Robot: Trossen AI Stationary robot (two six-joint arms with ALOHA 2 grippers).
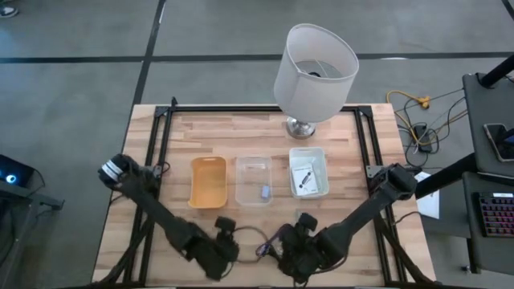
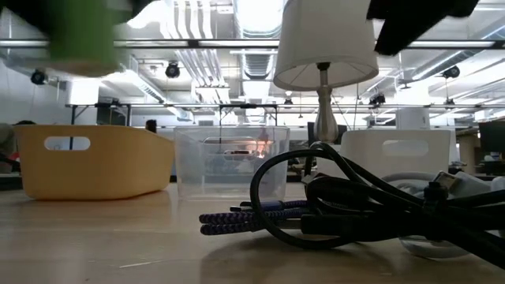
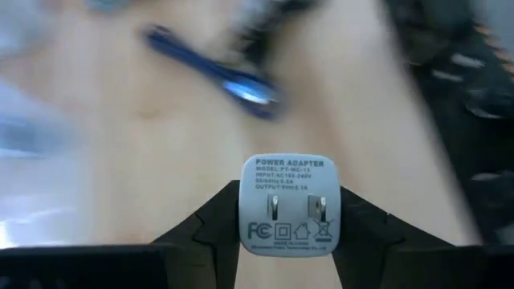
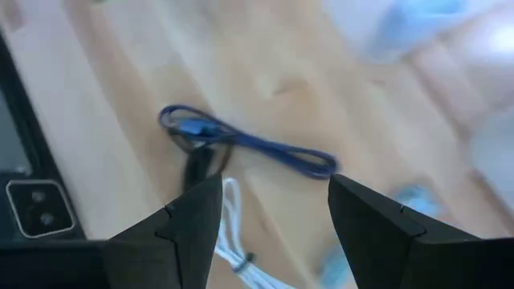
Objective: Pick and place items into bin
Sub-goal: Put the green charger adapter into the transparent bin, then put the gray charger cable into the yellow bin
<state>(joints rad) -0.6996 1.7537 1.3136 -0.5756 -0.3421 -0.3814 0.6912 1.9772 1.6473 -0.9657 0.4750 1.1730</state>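
Both arms are dark, almost black, built of long slim links with rounded joint housings, the left arm [image 1: 152,201] has a pale ring at its base joint, and the fingers [image 4: 181,233] are matte black and wedge-shaped.

The left end effector [image 3: 291,233] grips a white power adapter [image 3: 291,205], prongs facing the camera, above the table [image 3: 120,160] near a blurred blue cord [image 3: 217,72].
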